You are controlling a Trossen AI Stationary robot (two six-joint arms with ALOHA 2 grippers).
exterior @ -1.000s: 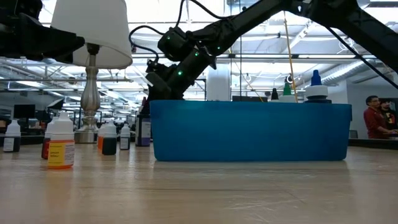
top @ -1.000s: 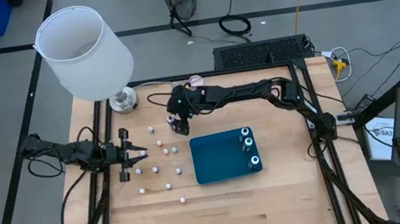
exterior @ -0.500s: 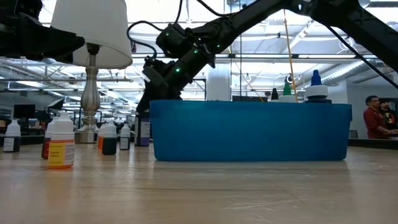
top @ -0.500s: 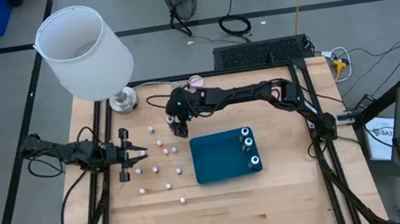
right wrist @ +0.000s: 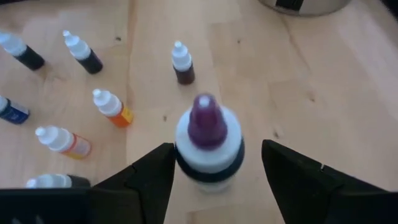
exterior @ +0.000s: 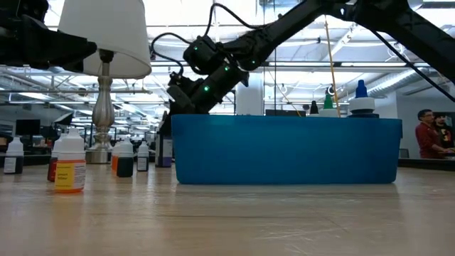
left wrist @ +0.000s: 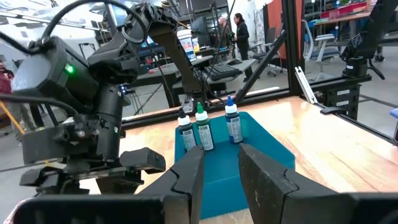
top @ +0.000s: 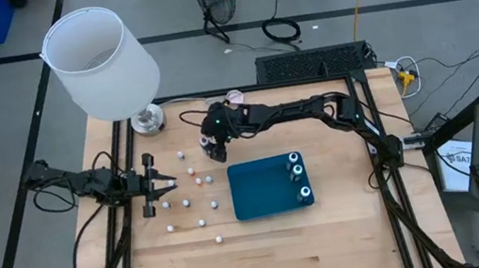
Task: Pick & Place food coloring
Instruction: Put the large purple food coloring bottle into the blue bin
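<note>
R gripper (right wrist: 211,171) hung over purple-capped bottle (right wrist: 208,146), far of tray (top: 268,187), jaws open either side w/o touching, prob. lining up a pick. 3 bottles (top: 298,177) stood in tray's right side; small ones (top: 193,193) scattered left. L gripper (top: 164,189) idle at left, jaws narrowly apart, empty.

arms: dark, jointed | wrist: green light | cables: black, looped

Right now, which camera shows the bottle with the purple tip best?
The right wrist view: the white-collared, purple-tipped bottle sits centred between the right gripper's open fingers. The high view shows only its small top beside the gripper. In the low view, it stands beside the blue plastic tray, under the gripper.
</note>
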